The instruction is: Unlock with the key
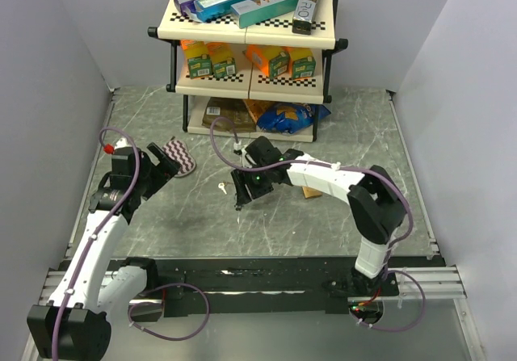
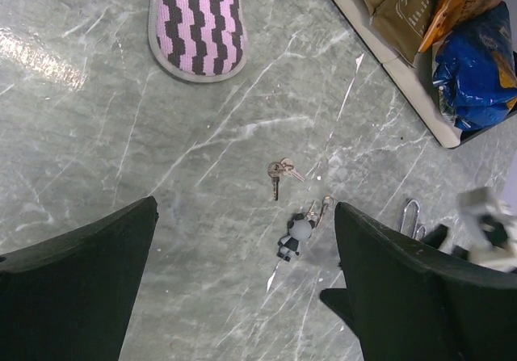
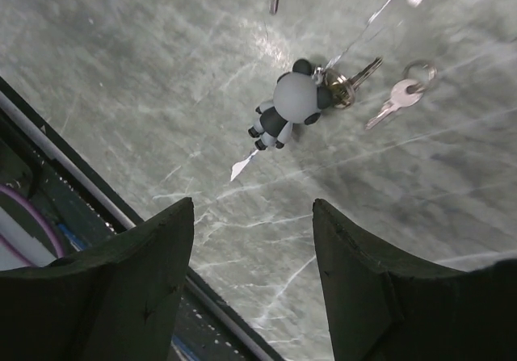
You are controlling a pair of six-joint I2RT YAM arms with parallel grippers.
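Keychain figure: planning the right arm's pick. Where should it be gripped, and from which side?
Grip the keychain figure across its round grey head, from straight above. It lies flat on the table, and the head looks its bulkiest part; the key ring at its head lies too thin and flat.

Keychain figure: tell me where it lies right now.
The grey keychain figure lies flat on the table, just beside the loose keys. In the right wrist view it sits just ahead of the open fingers of the right gripper.
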